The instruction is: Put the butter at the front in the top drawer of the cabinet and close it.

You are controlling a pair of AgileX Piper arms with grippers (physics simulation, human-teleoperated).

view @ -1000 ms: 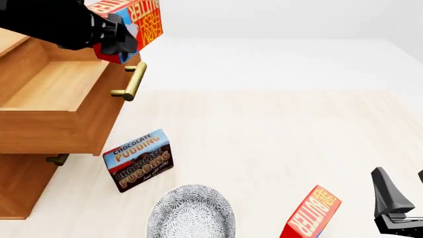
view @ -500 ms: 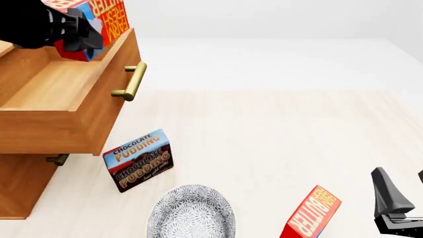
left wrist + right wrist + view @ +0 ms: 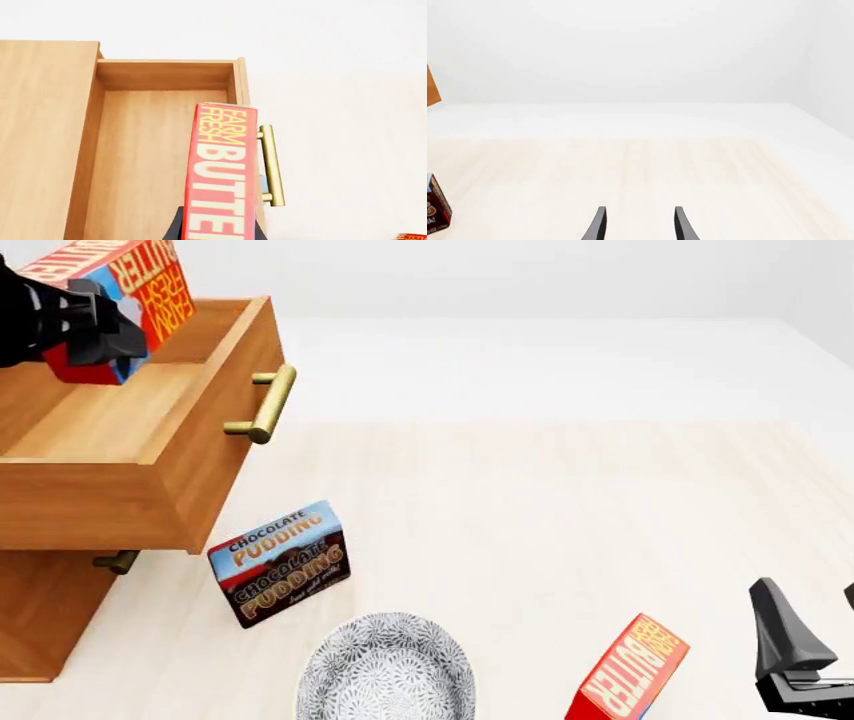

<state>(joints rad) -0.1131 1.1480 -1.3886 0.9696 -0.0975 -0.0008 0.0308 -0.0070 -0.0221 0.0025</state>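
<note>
We carry the butter over the open top drawer, the drop not yet made.

Our left gripper (image 3: pixel 83 328) pinches the small red rectangular box lettered "BUTTER" on its orange face (image 3: pixel 123 288), holding it tilted above the pulled-out honey-brown wooden top drawer (image 3: pixel 107 415) of the honey-brown wooden cabinet (image 3: pixel 40 620); the left wrist view shows the box (image 3: pixel 220 170) above the drawer's bare floor (image 3: pixel 143 160), close to the front wall with the brass bar handle (image 3: pixel 272 165). Our right gripper (image 3: pixel 638 225) rests with fingers spread and nothing between them, near a second red butter box (image 3: pixel 627 670). We judge placing is in hand: next, lower, let go, then push the drawer shut.
</note>
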